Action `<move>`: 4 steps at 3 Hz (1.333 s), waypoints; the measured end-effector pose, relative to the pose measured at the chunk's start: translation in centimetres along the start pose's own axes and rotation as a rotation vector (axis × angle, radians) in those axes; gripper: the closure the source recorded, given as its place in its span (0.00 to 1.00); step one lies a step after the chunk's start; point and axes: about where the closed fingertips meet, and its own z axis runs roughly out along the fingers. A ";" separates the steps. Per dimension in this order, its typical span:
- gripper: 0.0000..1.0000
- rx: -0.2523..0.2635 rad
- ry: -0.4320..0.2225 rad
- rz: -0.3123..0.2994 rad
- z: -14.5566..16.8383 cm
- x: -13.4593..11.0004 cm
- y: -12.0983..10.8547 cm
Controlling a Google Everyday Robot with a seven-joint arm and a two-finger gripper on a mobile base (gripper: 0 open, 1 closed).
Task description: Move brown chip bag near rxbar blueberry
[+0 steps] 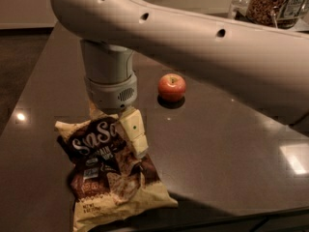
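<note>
1. Near the front left of the dark table (231, 158) lies the chip bag (108, 178), flat with its printed face up and its lower end close to the table's front edge; nothing is lifting it.
2. Directly above the bag's upper end hangs the gripper (118, 132), pointing down from the thick wrist of the arm (193, 37); 1 finger (133, 132) shows, splayed outward with its tip over the bag's lettering, while the other is mostly hidden behind the wrist; it reads as released, with nothing clamped in it.
3. That stance suits a top-down pick: spread wide, it can straddle the crinkled upper edge, probably the easiest part of a flat bag to pinch.
4. No blue bar is visible (the arm covers much of the table's far side, so it may lie behind it); the goal spot cannot be placed from this view.
5. 1 red apple (172, 87) sits well apart from the bag, farther back and to the right; a jar (270, 1) of something brown and grainy stands at the top right; neither blocks the grasp.
6. Judged stage: grasp not yet made; the whole carry remains.
</note>
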 end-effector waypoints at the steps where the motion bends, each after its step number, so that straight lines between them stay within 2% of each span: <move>1: 0.40 0.008 0.004 -0.022 -0.7 -0.7 -0.1; 2: 0.63 0.035 0.007 -0.052 -2.0 -1.8 -0.4; 3: 0.87 0.068 0.010 -0.075 -3.5 -3.0 -1.6; 4: 1.00 0.109 0.009 -0.072 -5.1 -3.6 -4.7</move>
